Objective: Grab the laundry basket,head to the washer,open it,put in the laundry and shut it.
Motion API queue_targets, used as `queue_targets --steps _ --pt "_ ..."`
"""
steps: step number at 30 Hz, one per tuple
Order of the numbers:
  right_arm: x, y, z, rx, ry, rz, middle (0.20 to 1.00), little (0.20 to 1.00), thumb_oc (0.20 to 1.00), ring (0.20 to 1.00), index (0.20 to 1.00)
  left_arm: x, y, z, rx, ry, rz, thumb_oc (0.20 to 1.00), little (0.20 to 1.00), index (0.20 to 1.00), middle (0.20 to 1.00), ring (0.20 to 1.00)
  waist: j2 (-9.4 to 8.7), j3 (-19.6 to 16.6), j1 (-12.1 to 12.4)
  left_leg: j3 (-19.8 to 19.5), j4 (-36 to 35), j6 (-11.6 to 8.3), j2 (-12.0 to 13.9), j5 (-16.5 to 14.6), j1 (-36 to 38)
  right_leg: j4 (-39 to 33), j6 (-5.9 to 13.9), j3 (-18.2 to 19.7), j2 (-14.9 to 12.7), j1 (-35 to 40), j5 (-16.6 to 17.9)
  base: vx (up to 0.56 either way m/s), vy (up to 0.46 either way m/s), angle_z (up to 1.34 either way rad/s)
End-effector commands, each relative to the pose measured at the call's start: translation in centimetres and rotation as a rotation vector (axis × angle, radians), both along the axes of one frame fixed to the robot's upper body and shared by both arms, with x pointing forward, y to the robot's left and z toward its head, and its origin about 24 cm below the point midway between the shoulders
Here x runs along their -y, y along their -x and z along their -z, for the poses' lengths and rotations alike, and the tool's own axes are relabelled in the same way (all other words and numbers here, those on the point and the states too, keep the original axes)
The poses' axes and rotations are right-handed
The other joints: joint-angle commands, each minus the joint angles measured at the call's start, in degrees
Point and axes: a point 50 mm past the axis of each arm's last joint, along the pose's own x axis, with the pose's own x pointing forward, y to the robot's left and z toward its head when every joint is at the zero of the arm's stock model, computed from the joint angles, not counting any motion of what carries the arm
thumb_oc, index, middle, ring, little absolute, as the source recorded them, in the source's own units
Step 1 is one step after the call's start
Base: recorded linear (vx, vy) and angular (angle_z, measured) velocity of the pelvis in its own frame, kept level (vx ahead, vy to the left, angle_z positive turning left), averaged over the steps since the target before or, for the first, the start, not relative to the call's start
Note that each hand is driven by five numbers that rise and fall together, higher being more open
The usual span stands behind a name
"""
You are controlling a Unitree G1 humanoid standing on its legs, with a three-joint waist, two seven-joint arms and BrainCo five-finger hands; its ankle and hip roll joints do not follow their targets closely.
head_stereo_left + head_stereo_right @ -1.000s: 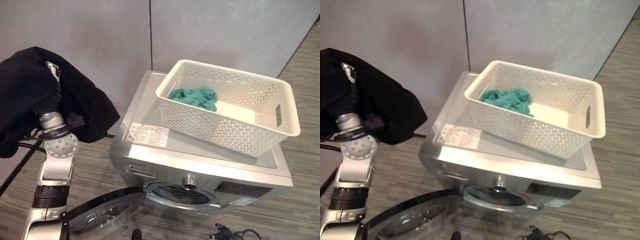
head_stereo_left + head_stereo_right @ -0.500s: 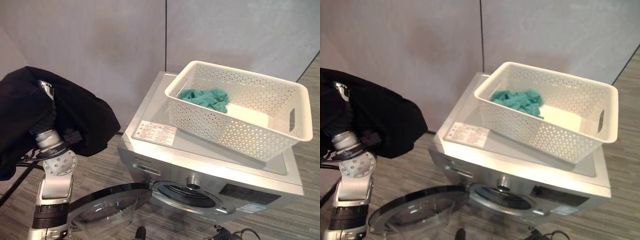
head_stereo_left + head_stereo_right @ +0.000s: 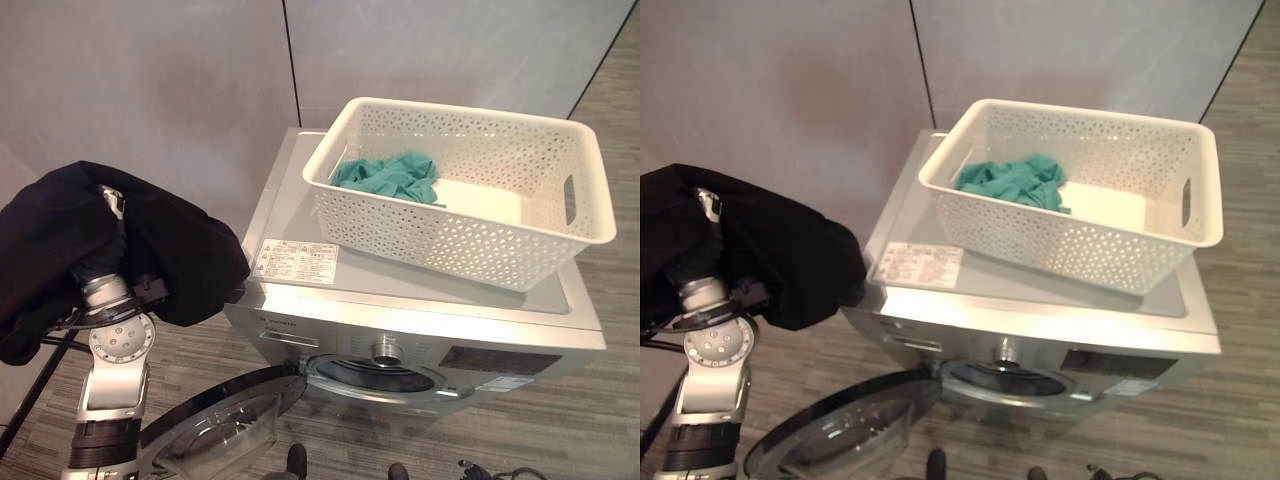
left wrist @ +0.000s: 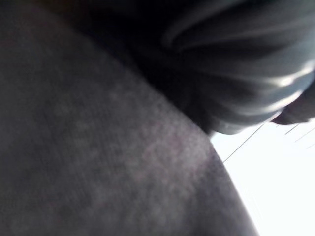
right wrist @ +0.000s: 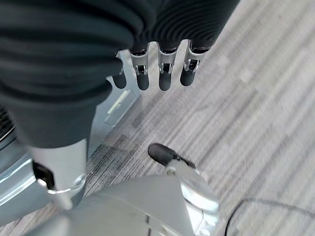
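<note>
On top of the washer, toward the upper right of the head views, sits the white laundry basket, with a teal garment bunched in its left end and the basket's bare white floor beside it. Down at the bottom centre the round door hangs wide open, drum mouth exposed just right of it. Over at the left edge, a big black garment is draped right over the raised left arm, swallowing most of the hand, so I cannot tell how those fingers sit; its wrist view gives dark cloth and nothing more. The right hand hangs low over the floor beside the washer's front, fingers straight, side by side, holding nothing. Loading looks like the job now, with the black piece going first. The risk, as I read it: that loose cloth could slide off the arm on the way down, snag on the door's rim, or drop onto the floor short of the drum.
</note>
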Motion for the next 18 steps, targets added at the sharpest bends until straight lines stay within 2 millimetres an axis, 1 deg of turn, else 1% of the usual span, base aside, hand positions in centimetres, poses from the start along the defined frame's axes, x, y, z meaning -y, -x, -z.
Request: queue_targets --steps 1,2,3,4,5,6,7,8,9,10,11,12,13,14,15,16,17,18 --pt "-1.2 -1.0 0.1 0.006 -0.024 -0.023 1.000 1.000 1.000 1.000 1.000 -0.7 0.1 -3.7 0.158 -0.058 -0.005 0.200 0.200 0.200 0.200 0.200 -2.47 0.59 2.30 -0.20 9.47 2.48 -0.53 -12.24 0.24 6.68 3.70 -10.98 -6.54 -8.66 4.26 -0.16 0.073 -0.98" --pt "-1.4 -1.2 0.1 0.005 -0.025 -0.036 1.000 1.000 1.000 1.000 1.000 -0.7 0.1 -3.7 0.156 -0.054 -0.007 0.200 0.200 0.200 0.200 0.200 -1.78 0.87 2.99 0.29 9.66 2.86 -0.25 -11.66 -0.23 10.02 3.09 -13.82 -7.45 -7.79 2.80 -0.32 0.109 -0.81" --pt "-2.0 -1.6 0.2 0.007 -0.033 -0.061 1.000 1.000 1.000 1.000 1.000 -0.7 0.1 -3.6 0.142 -0.061 0.003 0.200 0.200 0.200 0.200 0.200 -1.56 0.41 4.03 0.67 9.52 3.72 -0.43 -9.90 -1.64 16.01 1.78 -15.32 -8.16 -5.30 0.53 -0.39 0.067 -0.56" --pt "-2.5 -2.1 0.2 0.019 -0.044 -0.075 1.000 1.000 1.000 1.000 1.000 -1.1 0.2 -2.8 0.104 -0.049 -0.003 0.200 0.200 0.200 0.200 0.200 -1.65 -0.75 5.63 1.07 9.00 4.49 -0.44 -8.36 -3.08 21.81 1.20 -14.49 -8.38 -3.02 -0.75 -0.36 0.013 -0.01" --pt "-2.6 -2.1 0.2 0.020 -0.045 -0.078 1.000 1.000 1.000 1.000 1.000 -1.2 0.4 -2.5 0.090 -0.043 -0.004 0.200 0.200 0.200 0.200 0.200 -2.03 -1.29 6.41 1.30 9.00 4.64 -0.54 -7.93 -3.75 22.86 1.12 -13.88 -8.73 -2.07 -0.61 -0.22 -0.019 -0.12" --pt "-2.6 -2.1 0.2 0.020 -0.045 -0.078 1.000 1.000 1.000 1.000 1.000 -1.2 0.4 -2.5 0.090 -0.043 -0.003 0.200 0.200 0.200 0.200 0.200 -2.01 -1.41 6.50 1.40 8.96 4.66 -0.47 -7.67 -3.95 22.67 1.06 -13.80 -8.63 -2.26 -0.29 -0.13 -0.081 -0.26" --pt "-2.7 -2.3 0.2 0.021 -0.045 -0.086 1.000 1.000 1.000 1.000 1.000 -1.7 0.5 -1.9 0.063 -0.032 -0.017 0.200 0.200 0.200 0.200 0.200 -2.60 -2.22 7.85 1.53 9.42 4.62 -0.48 -6.92 -5.35 22.20 1.06 -13.30 -8.74 0.46 -0.42 -0.15 -0.164 -0.35" --pt "-2.9 -2.3 0.2 0.025 -0.047 -0.081 1.000 1.000 1.000 1.000 1.000 -1.8 0.4 -1.4 0.044 -0.010 -0.012 0.200 0.200 0.200 0.200 0.200 -3.87 -2.97 9.22 1.22 9.79 4.13 -0.70 -6.40 -6.74 20.92 1.21 -12.65 -8.41 3.51 -1.15 -0.21 -0.239 -0.26" --pt "-3.0 -2.1 0.3 0.028 -0.052 -0.076 1.000 1.000 1.000 1.000 1.000 -1.6 0.3 -1.2 0.036 0.001 0.003 0.200 0.200 0.200 0.200 0.200 -4.82 -3.50 10.15 1.12 10.35 3.70 -0.61 -5.68 -8.22 18.83 1.38 -11.82 -8.05 5.75 -0.72 -0.35 -0.390 -0.21" --pt "-3.4 -1.8 0.4 0.025 -0.060 -0.085 1.000 1.000 1.000 1.000 1.000 -1.6 0.3 -0.7 0.013 0.017 0.003 0.200 0.200 0.200 0.200 0.200 -6.18 -3.63 12.53 1.46 11.81 1.89 0.92 -3.73 -11.87 13.65 1.54 -12.98 -7.79 10.94 -4.22 -0.27 -0.292 -0.13" --pt "-3.4 -1.8 0.4 0.025 -0.061 -0.084 1.000 1.000 1.000 1.000 1.000 -1.6 0.3 -0.7 0.013 0.017 0.004 0.200 0.200 0.200 0.200 0.200 -6.23 -3.64 12.50 1.38 12.02 1.77 0.94 -3.82 -11.93 13.31 1.46 -13.15 -7.72 11.20 -4.18 -0.32 -0.343 -0.14" --pt "-3.6 -2.0 0.4 0.033 -0.061 -0.090 1.000 1.000 1.000 1.000 1.000 -1.7 0.3 -0.4 0.008 0.028 -0.001 0.200 0.200 0.200 0.200 0.200 -6.80 -3.21 13.20 1.46 12.76 1.01 1.83 -2.65 -13.62 10.68 1.09 -13.72 -6.88 12.07 -6.84 -0.20 -0.258 -0.21" --pt "-3.8 -2.3 0.3 0.044 -0.064 -0.094 1.000 1.000 1.000 1.000 1.000 -1.8 0.4 -0.3 0.007 0.043 -0.001 0.200 0.200 0.200 0.200 0.200 -6.97 -2.94 13.25 1.07 13.30 -0.41 3.72 -1.02 -15.35 8.73 0.02 -14.36 -5.24 12.46 -10.28 -0.40 -0.473 -0.36" --pt "-3.6 -2.5 0.2 0.060 -0.053 -0.090 1.000 1.000 1.000 1.000 1.000 -1.7 0.2 0.2 -0.008 0.080 0.007 0.200 0.200 0.200 0.200 0.200 -6.68 -1.77 12.71 0.15 12.52 -2.25 6.92 3.14 -17.14 8.53 -2.24 -14.70 -1.79 11.47 -14.84 -0.36 -0.451 -0.33" --pt "-3.2 -2.5 0.1 0.067 -0.046 -0.080 1.000 1.000 1.000 1.000 1.000 -1.4 0.0 0.5 -0.015 0.095 0.024 0.200 0.200 0.200 0.200 0.200 -6.34 -0.97 11.83 -0.59 11.38 -3.25 8.10 5.20 -17.47 9.52 -3.44 -15.17 -0.07 10.64 -16.50 -0.29 -0.325 -0.13" --pt "-3.2 -2.5 0.1 0.068 -0.044 -0.080 1.000 1.000 1.000 1.000 1.000 -1.4 -0.1 0.5 -0.014 0.096 0.025 0.200 0.200 0.200 0.200 0.200 -5.91 -1.16 11.69 -0.95 11.06 -3.32 8.43 5.71 -17.76 9.46 -3.59 -15.32 0.42 10.37 -16.21 -0.28 -0.274 0.48" --pt "-2.0 -2.1 -0.1 0.078 -0.025 -0.034 1.000 1.000 1.000 1.000 1.000 -0.3 -0.8 0.7 -0.026 0.112 0.071 0.200 0.200 0.200 0.200 0.200 -5.31 0.68 9.99 0.52 8.22 -3.89 10.65 7.70 -18.52 11.12 -4.75 -17.80 2.44 8.83 -17.03 -0.21 -0.173 0.65" --pt "-2.0 -2.1 -0.1 0.078 -0.024 -0.034 1.000 1.000 1.000 1.000 1.000 -0.3 -0.8 0.7 -0.026 0.113 0.071 0.200 0.200 0.200 0.200 0.200 -5.22 0.64 9.98 0.45 8.19 -3.91 10.72 7.75 -18.59 11.06 -4.78 -17.83 2.55 8.79 -16.96 -0.37 -0.223 1.12"
